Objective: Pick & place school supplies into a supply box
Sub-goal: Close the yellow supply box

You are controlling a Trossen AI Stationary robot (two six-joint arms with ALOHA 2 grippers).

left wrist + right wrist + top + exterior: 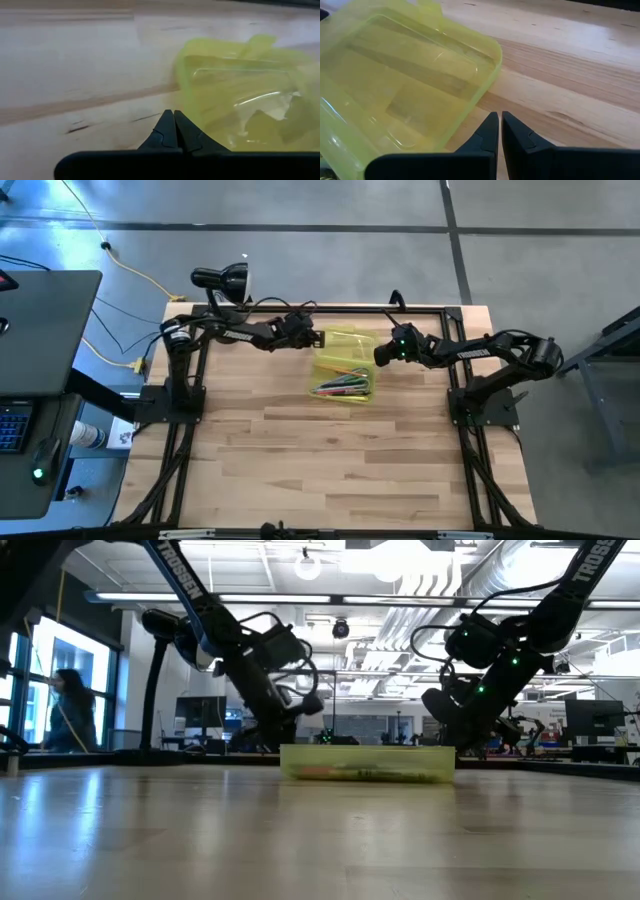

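Note:
The translucent yellow-green supply box (343, 377) lies open at the far middle of the table, and several coloured pens (340, 387) lie inside it. It also shows in the low view (366, 763). Its hinged lid (346, 341) is laid back on the far side. My left gripper (320, 338) is shut at the lid's left end, its tips (173, 117) beside the lid's corner (186, 85). My right gripper (380, 356) is shut at the lid's right end, its tips (499, 120) beside the lid's edge (485, 95). The scissors lie in the box among the pens. My left gripper's shut fingers lie close beside the lid's left edge (192, 112); I cannot tell whether they touch it. My right gripper's shut fingers point at the lid's rounded corner (492, 70) from the table's right; I cannot tell whether they touch it.
A black desk lamp (222, 278) stands at the table's far left corner. A black frame rail (330, 307) runs along the far edge. The wooden tabletop (330, 460) stretches on the near side of the box. A person (68, 710) shows in the room beyond.

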